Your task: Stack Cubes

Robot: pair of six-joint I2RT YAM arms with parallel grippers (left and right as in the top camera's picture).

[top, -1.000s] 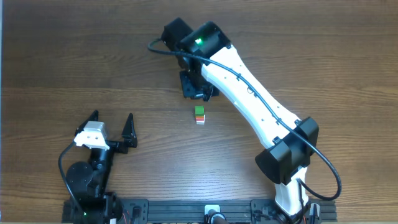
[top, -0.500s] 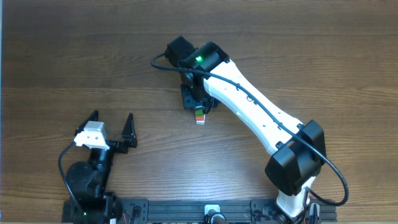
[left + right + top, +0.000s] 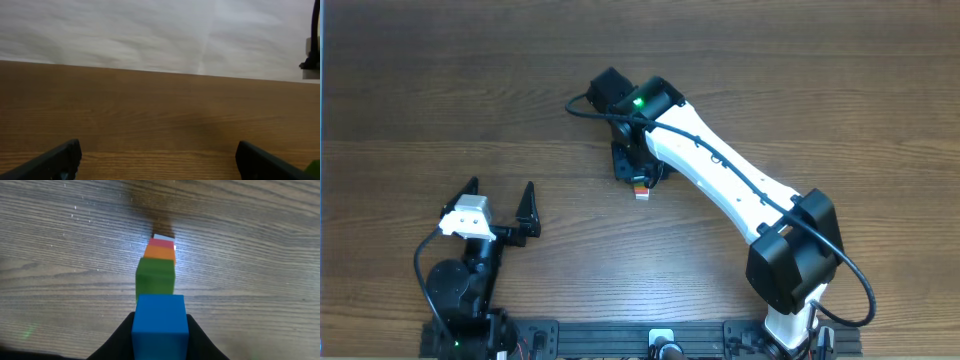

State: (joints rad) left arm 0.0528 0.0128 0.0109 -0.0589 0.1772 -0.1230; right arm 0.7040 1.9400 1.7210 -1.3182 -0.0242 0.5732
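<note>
My right gripper point(image 3: 160, 332) is shut on a blue cube point(image 3: 160, 317). Directly beneath it stands a stack of cubes with a green cube point(image 3: 155, 280) on top, then orange point(image 3: 160, 253), red and white at the bottom. Whether the blue cube touches the green one I cannot tell. In the top view the right gripper point(image 3: 638, 166) covers most of the stack point(image 3: 641, 189) at the table's middle. My left gripper point(image 3: 500, 202) stands open near the front left with nothing between its fingers point(image 3: 55, 160).
The wooden table point(image 3: 840, 110) is bare all around the stack. The right arm point(image 3: 720, 170) slants from the front right to the centre. A pale wall point(image 3: 150, 35) rises beyond the table's far edge in the left wrist view.
The right gripper has come toward the stack with the blue cube and now hangs over it, hiding the green top in the top view. The left arm has kept still.
</note>
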